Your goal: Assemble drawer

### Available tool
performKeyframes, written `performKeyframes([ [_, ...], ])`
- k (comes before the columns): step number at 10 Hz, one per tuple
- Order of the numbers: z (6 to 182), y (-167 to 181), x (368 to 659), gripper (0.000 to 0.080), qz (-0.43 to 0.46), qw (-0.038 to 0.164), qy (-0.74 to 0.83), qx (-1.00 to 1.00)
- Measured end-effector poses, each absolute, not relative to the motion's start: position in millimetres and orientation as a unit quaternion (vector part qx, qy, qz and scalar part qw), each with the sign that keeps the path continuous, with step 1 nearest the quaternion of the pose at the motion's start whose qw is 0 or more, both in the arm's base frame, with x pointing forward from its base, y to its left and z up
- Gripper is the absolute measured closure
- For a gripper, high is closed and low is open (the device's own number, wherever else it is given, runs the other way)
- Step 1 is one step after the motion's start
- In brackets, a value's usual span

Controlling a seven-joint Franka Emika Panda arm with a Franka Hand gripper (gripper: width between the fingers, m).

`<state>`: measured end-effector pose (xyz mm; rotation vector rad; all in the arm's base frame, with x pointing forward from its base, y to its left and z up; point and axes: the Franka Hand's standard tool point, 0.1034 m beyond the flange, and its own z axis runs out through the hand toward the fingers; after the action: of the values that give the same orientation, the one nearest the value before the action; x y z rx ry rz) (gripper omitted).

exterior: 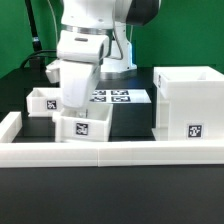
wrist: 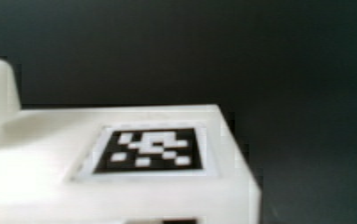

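The tall boxy white housing (exterior: 186, 103) stands at the exterior view's right, with a tag on its front. One small white tray (exterior: 86, 124) sits front and centre, just behind the border wall. A second tray (exterior: 41, 99) lies behind it to the left. My gripper (exterior: 72, 104) is lowered into the front tray, and its fingertips are hidden by the tray and the hand. The lower left of the wrist view shows a white tray face (wrist: 86, 185) with a black-and-white tag (wrist: 154, 150), very close. My fingers do not show there.
The long low white border wall (exterior: 110, 152) runs along the front and up the left side. The marker board (exterior: 120, 97) lies flat behind the trays, between my arm and the housing. Dark tabletop lies around them.
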<state>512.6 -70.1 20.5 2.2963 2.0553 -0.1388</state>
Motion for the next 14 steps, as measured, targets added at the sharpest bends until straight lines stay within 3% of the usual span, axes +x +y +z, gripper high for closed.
performKeyframes([
  [5,19.7,-68.1,513.2,0.0758,-0.049,0.021,0.661,0.748],
  [10,17.7,-25.8,520.7,0.0758,-0.047,0.004,0.657,0.753],
  [14,16.5,-24.8,519.6,0.0758,-0.047,0.003,0.652,0.756],
])
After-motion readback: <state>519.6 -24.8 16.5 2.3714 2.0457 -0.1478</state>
